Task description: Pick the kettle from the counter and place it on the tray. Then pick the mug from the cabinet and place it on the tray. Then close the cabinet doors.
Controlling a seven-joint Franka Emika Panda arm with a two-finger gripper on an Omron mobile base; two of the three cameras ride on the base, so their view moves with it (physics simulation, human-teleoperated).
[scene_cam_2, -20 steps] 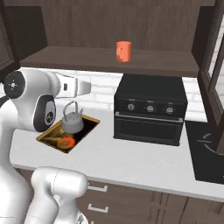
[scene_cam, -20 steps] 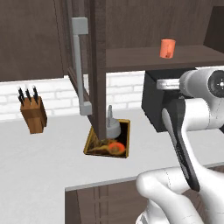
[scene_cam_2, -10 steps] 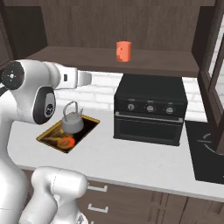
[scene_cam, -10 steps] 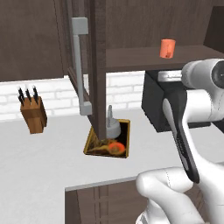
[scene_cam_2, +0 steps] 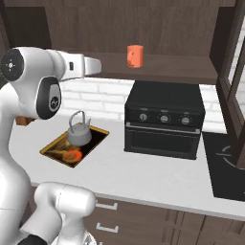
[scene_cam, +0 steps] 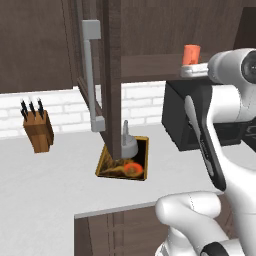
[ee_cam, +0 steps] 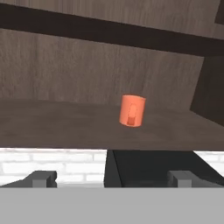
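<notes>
So the kettle (scene_cam_2: 79,133) is already sitting on the tray (scene_cam_2: 51,148), and next up is the mug (ee_cam: 132,110). It stands upright on the cabinet (scene_cam_2: 172,72) shelf, straight ahead of the gripper (ee_cam: 111,178) but well apart from it. The fingers (ee_cam: 40,178) are spread wide with nothing between them.

My guess on handling: a small rigid cylinder, light, probably a bit slick on the sides. The handle faces the hand camera, so I'd pinch across the body around mid-height, not the loop. It's narrow enough to tip if bumped, so come in level.

Count: one mug, one kettle, one tray, one black oven (scene_cam_2: 164,125) under the shelf, one knife block (scene_cam: 38,131) with several knives, one door handle (scene_cam: 91,75).
</notes>
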